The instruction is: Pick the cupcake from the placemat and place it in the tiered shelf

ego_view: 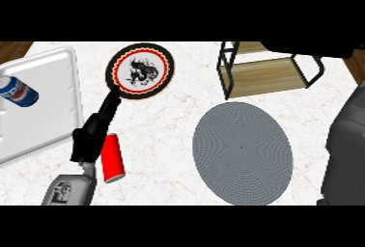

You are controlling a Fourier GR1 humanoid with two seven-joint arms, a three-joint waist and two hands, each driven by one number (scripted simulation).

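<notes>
The marble counter (171, 120) carries a grey placemat (242, 152), tiered shelf (267, 72), white tray (43, 106), decorated plate (141, 71) and red can (112, 157).

Grey round placemat (242, 152) lies flat at centre-right; bare marble counter (185, 111) is seen between it and the tiered shelf (267, 72) at upper right. Shelf's wooden deck is bounded by black frame posts at left and right. Left side is crowded: white tray (39, 106) with blue soda can (18, 91), dragon-print plate (143, 71), red can (113, 158) lying just beside left hand (96, 130). Right edge is blocked by a dark grey mass (345, 149).
</notes>
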